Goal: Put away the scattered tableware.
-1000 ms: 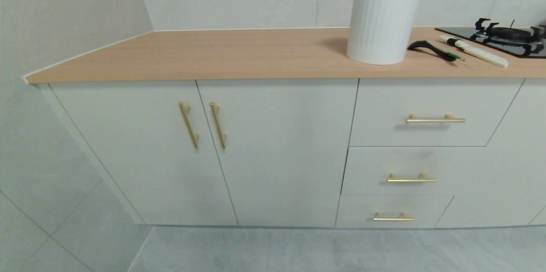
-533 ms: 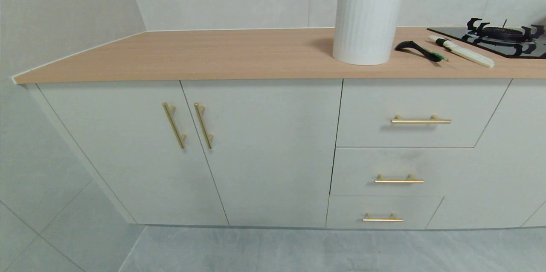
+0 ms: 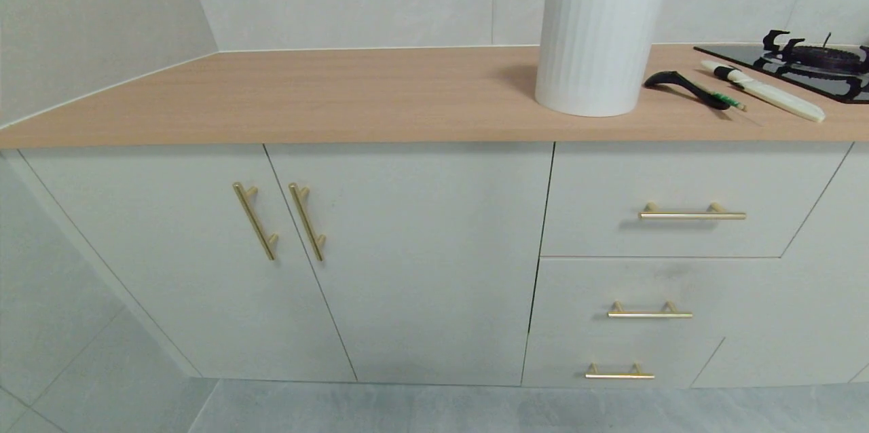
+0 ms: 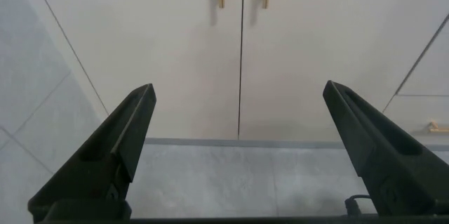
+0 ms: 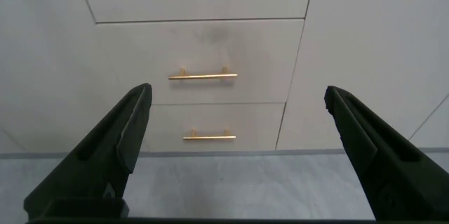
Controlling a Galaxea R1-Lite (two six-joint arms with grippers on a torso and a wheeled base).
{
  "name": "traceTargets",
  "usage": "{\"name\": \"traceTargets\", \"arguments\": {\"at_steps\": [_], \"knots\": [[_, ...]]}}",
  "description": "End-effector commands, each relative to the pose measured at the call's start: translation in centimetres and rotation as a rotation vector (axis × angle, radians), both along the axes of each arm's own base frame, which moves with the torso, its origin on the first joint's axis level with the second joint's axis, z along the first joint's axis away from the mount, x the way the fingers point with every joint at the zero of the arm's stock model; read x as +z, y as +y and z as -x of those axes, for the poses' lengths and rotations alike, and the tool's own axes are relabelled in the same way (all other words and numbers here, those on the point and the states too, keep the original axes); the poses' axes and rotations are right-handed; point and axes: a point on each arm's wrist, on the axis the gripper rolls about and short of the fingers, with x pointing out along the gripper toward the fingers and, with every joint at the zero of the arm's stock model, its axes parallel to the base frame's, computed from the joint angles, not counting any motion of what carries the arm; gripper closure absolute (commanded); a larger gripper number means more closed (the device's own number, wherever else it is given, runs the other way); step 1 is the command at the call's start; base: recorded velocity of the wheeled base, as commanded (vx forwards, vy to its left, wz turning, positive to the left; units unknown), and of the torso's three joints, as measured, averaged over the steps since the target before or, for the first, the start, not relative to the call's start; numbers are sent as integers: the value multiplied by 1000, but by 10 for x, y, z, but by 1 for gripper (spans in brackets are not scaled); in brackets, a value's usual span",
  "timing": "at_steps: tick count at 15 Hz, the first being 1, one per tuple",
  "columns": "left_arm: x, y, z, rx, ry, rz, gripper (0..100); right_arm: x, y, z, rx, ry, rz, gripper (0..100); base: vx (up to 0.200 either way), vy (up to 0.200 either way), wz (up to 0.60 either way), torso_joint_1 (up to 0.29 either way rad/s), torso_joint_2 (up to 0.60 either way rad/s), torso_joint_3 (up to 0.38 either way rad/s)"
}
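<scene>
On the wooden countertop [image 3: 326,93] a tall white ribbed container [image 3: 597,26] stands at the right. Just right of it lie a black-handled utensil with a green tip [image 3: 692,90] and a cream-coloured knife-like utensil [image 3: 764,90]. My left gripper [image 4: 238,94] hangs low before the double cabinet doors [image 4: 242,55], open with nothing between its fingers. My right gripper [image 5: 238,94] hangs low before the lower drawers [image 5: 203,62], also open and holding nothing.
A black gas hob [image 3: 808,60] occupies the counter's far right. Below are two doors with gold handles [image 3: 278,219] and three drawers with gold handles [image 3: 691,214]. Tiled walls close the left and back. Grey floor [image 3: 407,409] lies in front.
The head view has shifted: the cabinet now looks closer and lower in the picture, so the camera moved. Nothing on the counter has moved.
</scene>
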Motion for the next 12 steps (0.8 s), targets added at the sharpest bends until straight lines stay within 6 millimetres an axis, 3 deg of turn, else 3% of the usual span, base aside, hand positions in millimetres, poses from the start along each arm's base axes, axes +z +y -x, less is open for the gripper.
{"name": "traceTargets", "arguments": {"at_steps": [1,12], "knots": [[0,0,0,0,0,0,0,0,0,0,0,1,0,0,0,0,0,0,0,0],[0,0,0,0,0,2,0,0,0,0,0,1,0,0,0,0,0,0,0,0]]}}
